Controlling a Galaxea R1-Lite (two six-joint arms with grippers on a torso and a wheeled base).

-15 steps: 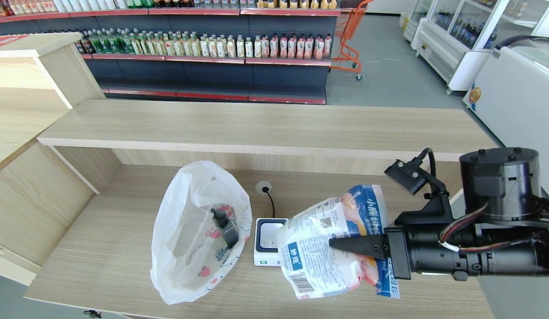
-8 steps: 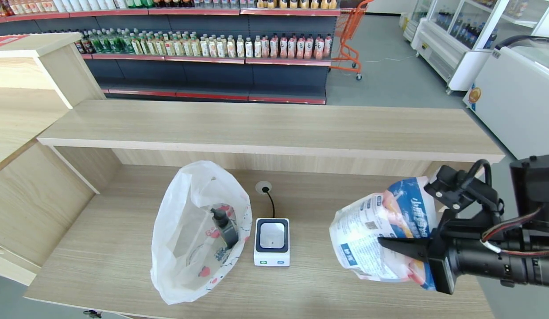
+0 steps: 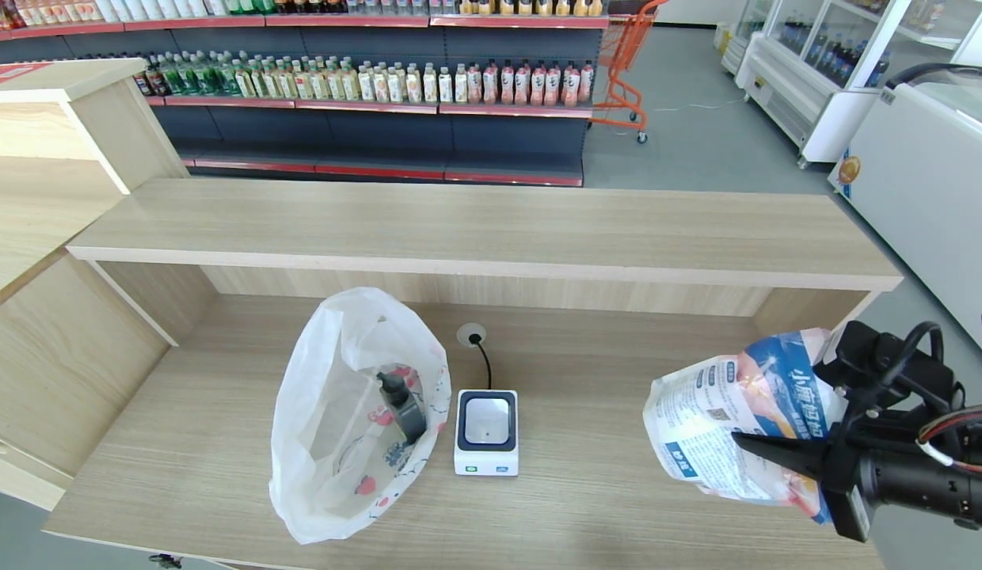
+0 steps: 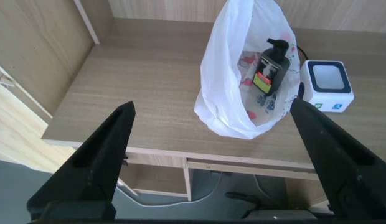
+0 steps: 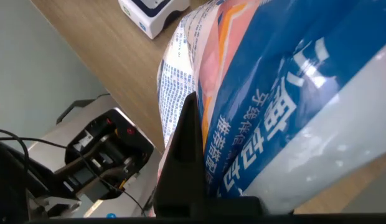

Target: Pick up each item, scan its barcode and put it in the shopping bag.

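Gripper (image 3: 764,453) of the right arm is pinching a printed snack package (image 3: 721,412). One dark finger (image 3: 776,451) lies across the front face of the package, and the other finger is hidden behind it. The right arm comes in low from the robot's right and slants downward, with the fingers pointing toward the robot's left. The package is held in the air over the right end of the bench (image 3: 618,356), tilted, with its white and blue side turned toward the scanner (image 3: 486,431), but well apart from it.

The scanner stands near the middle of the bench, its window facing up, and a black cable (image 3: 485,360) runs from it to a round hole behind. Just beside it, on the robot's left, the white shopping bag (image 3: 340,412) stands open, with a dark pump bottle (image 3: 401,408) inside.

In the left wrist view, the left gripper (image 4: 211,104) hangs above the near edge of the bench. Its fingers are spread wide and hold nothing, and the shopping bag is ahead of them.
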